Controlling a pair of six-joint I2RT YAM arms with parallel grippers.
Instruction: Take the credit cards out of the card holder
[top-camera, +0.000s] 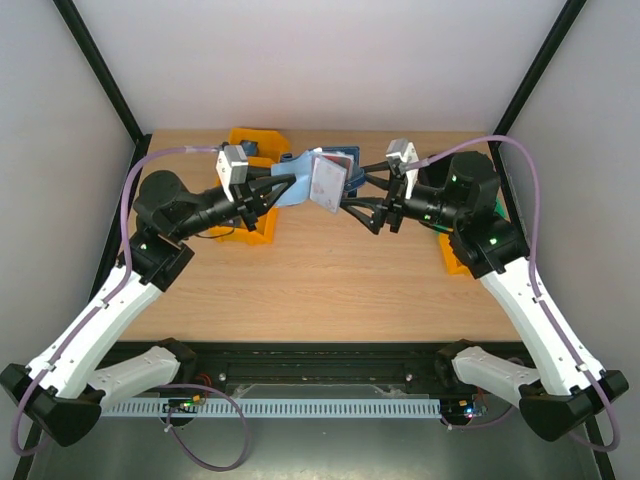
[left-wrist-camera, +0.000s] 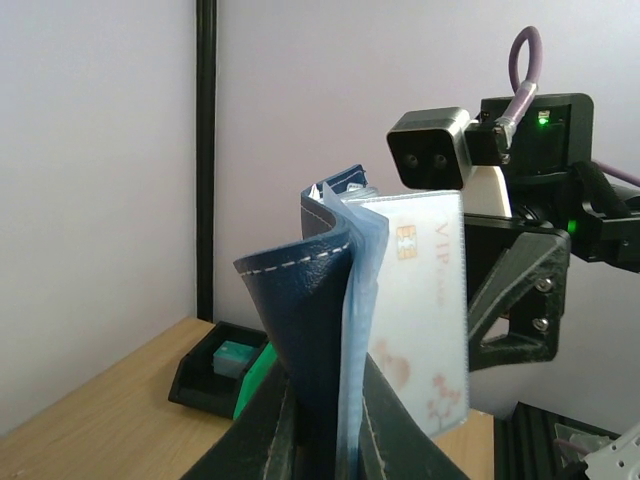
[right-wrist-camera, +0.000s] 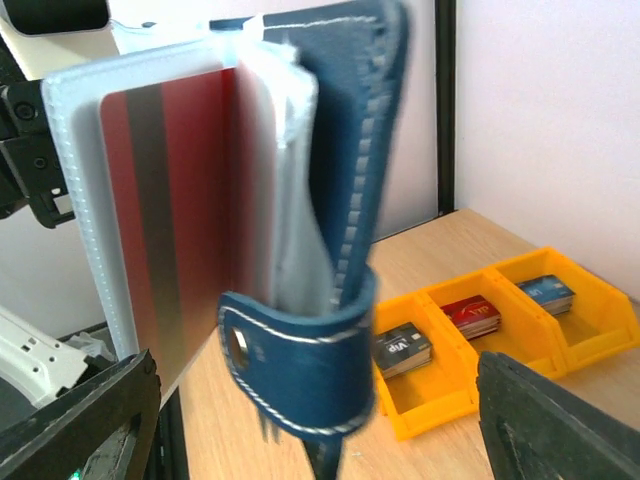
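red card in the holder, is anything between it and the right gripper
Only the clear sleeve covering the red card. Nothing else sits between it and the open right gripper, while the left gripper holds the card holder upright.

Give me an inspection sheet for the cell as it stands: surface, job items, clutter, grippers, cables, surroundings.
Surface: light wood table, no spills seen.
Job's things: navy card holder held upright in the air, open; red card and white VIP card in its clear sleeves; loose cards sorted in the yellow bin.
Clutter: black tray with a teal item in it.
Grippers: left gripper shut on the card holder's lower edge; right gripper open, fingers either side of it.
Cables: purple cables, one per arm, no snag seen.
Surroundings: white walls, black frame posts.
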